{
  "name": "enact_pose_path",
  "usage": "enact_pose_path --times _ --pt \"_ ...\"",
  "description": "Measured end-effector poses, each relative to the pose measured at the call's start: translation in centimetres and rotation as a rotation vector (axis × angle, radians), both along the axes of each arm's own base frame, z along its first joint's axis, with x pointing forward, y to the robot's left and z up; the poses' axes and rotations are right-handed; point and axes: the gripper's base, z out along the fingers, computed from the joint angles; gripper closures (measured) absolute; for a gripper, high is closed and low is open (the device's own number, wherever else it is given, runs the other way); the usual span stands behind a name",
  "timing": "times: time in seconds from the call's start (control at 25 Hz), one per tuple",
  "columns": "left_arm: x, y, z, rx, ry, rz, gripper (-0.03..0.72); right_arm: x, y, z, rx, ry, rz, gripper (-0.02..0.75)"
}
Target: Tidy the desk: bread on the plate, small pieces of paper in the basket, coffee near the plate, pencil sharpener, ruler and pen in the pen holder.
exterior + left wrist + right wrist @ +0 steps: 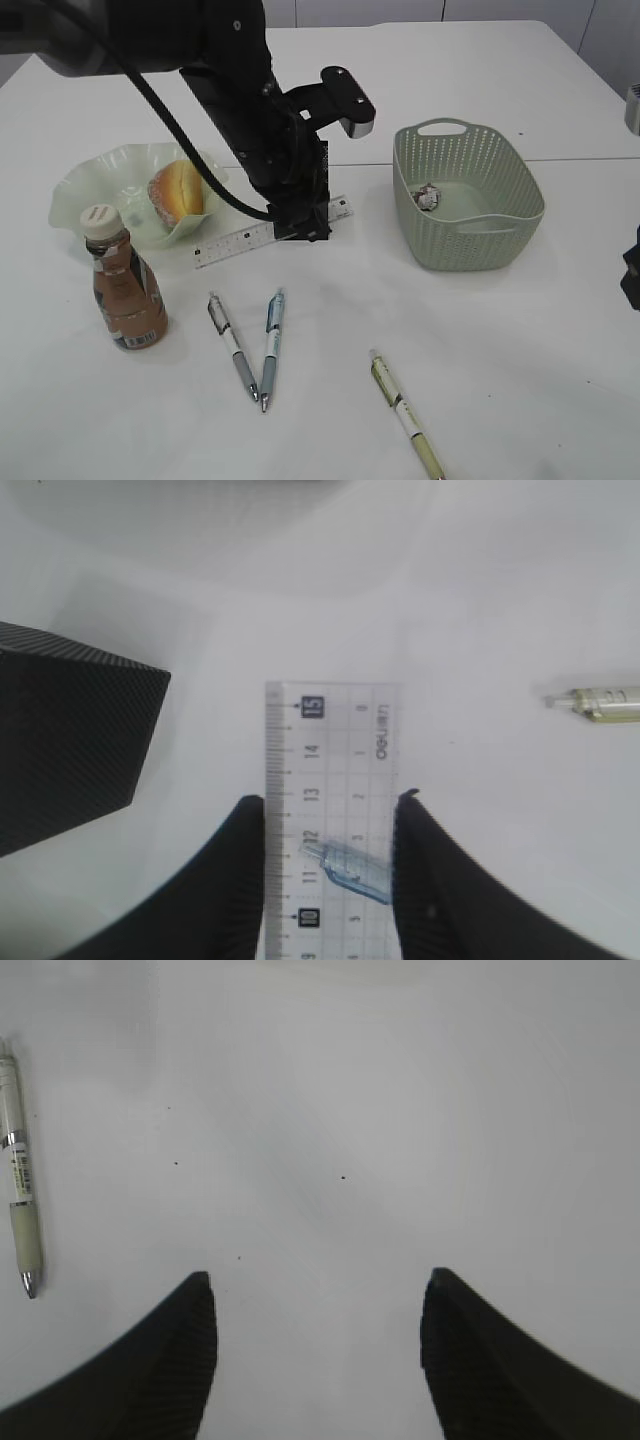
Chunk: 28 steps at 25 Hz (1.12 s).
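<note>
My left gripper (pixel 300 222) is shut on the clear ruler (pixel 235 243) near its right end, both jaws (pixel 330 830) touching its long edges (pixel 330 750). A small blue see-through shape shows through the ruler. Beside it stands a black woven-pattern box (pixel 70 730). The bread (pixel 178 190) lies on the pale green plate (pixel 80 195). The coffee bottle (pixel 125 290) stands in front of the plate. A crumpled paper (pixel 428 197) lies in the green basket (pixel 465 245). My right gripper (pixel 318 1300) is open and empty over bare table.
Two pens (pixel 233 345) (pixel 272 345) lie side by side at the front centre, and a yellowish pen (pixel 405 412) lies further right. That pen's tip shows in the left wrist view (pixel 600 702). A white pen (pixel 20 1190) lies left of the right gripper.
</note>
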Motion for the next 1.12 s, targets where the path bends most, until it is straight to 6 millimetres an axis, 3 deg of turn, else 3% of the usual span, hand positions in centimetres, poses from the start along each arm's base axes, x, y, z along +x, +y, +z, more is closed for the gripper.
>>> enact_pose_path --times 0.24,0.52,0.72,0.96,1.12 --pt "0.3 1.2 2.0 -0.049 -0.018 0.038 0.412 0.0 0.0 0.0 -0.002 -0.001 0.0 0.266" --pt "3.7 4.3 4.1 -0.354 -0.013 0.277 0.41 0.0 0.0 0.0 -0.003 0.003 0.0 0.266" --pt "5.7 6.3 4.8 -0.458 -0.09 0.352 0.409 0.0 0.0 0.0 -0.003 0.005 -0.001 0.266" --pt "6.9 6.7 5.9 -0.584 -0.191 0.361 0.407 0.0 -0.1 0.0 -0.014 0.002 0.001 0.266" --pt "7.5 6.5 5.5 -0.66 -0.203 0.334 0.407 0.0 -0.1 0.0 -0.015 0.001 0.002 0.266"
